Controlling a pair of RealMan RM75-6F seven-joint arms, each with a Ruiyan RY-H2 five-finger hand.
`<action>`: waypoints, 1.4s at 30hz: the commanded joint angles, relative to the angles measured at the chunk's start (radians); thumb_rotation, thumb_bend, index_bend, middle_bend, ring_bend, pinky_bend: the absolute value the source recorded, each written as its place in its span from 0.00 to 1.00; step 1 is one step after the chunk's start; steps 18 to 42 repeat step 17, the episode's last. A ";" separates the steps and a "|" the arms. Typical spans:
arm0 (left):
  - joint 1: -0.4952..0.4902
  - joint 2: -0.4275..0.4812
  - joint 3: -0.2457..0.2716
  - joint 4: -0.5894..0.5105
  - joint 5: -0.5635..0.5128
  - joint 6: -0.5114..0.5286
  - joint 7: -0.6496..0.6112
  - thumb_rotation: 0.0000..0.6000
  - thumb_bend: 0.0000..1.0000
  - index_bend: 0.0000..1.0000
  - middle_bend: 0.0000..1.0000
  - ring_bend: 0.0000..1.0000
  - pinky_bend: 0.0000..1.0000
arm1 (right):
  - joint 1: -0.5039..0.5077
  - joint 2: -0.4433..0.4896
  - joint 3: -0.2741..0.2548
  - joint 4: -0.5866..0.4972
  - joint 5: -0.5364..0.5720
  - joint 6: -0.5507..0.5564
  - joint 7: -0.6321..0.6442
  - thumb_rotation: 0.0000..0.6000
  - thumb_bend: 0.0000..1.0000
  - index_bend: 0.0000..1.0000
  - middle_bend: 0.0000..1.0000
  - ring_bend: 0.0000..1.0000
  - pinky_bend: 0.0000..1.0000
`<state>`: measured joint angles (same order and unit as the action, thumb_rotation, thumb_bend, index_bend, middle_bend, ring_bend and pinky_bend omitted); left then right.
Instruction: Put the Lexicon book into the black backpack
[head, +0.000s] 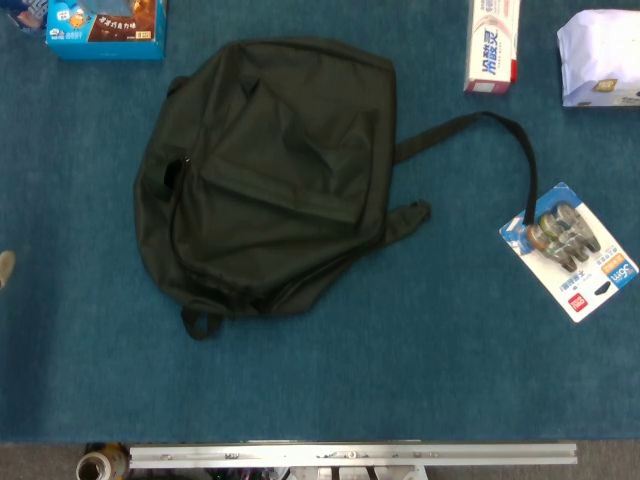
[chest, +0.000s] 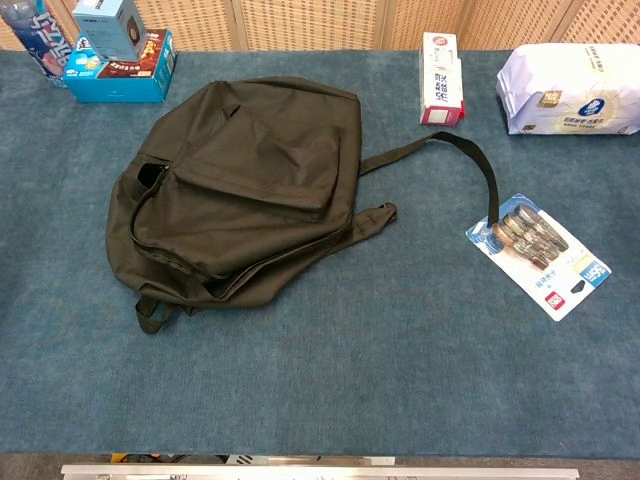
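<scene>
1. The blue-covered table (head: 400, 380) fills both views, and the black backpack (head: 270, 170) sits in the middle of it, so everything else is placed from the bag.
2. The backpack lies flat with its front pocket up and the bottom loop nearest the robot. The zip line along its left side looks partly gaping, probably left that way so a book can go in.
3. Its strap (head: 480, 118) runs out to the right in a long arc, lying loose rather than tucked.
4. A white soft pack (head: 600, 55) sits far right of the backpack at the back edge, well apart from it.
5. A blue snack box (head: 105, 28) is beyond the backpack's left shoulder, close but not touching.
6. A red-and-white carton (head: 493, 45) lies beyond the strap, right of the backpack.
7. A blister card (head: 575, 250) is right of the backpack, and the strap's end reaches its corner.
8. Only a pale sliver of the left hand (head: 5, 268) shows, far left of the backpack, so its spread and hold cannot be told. The right hand is out of both views.
9. The Lexicon book shows nowhere, and whether it is already inside the backpack cannot be told
</scene>
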<state>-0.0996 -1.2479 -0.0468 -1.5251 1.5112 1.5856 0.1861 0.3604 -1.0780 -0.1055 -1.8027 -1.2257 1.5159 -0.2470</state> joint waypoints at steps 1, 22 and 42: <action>0.030 0.031 0.028 -0.029 0.007 0.015 0.019 1.00 0.15 0.00 0.00 0.00 0.16 | -0.052 -0.025 -0.001 0.032 -0.031 0.032 0.029 1.00 0.31 0.27 0.37 0.27 0.40; 0.069 0.044 0.040 -0.083 -0.032 -0.009 0.027 1.00 0.15 0.00 0.00 0.00 0.16 | -0.092 -0.026 0.076 0.045 -0.109 -0.013 0.082 1.00 0.31 0.27 0.37 0.27 0.40; 0.069 0.044 0.040 -0.083 -0.032 -0.009 0.027 1.00 0.15 0.00 0.00 0.00 0.16 | -0.092 -0.026 0.076 0.045 -0.109 -0.013 0.082 1.00 0.31 0.27 0.37 0.27 0.40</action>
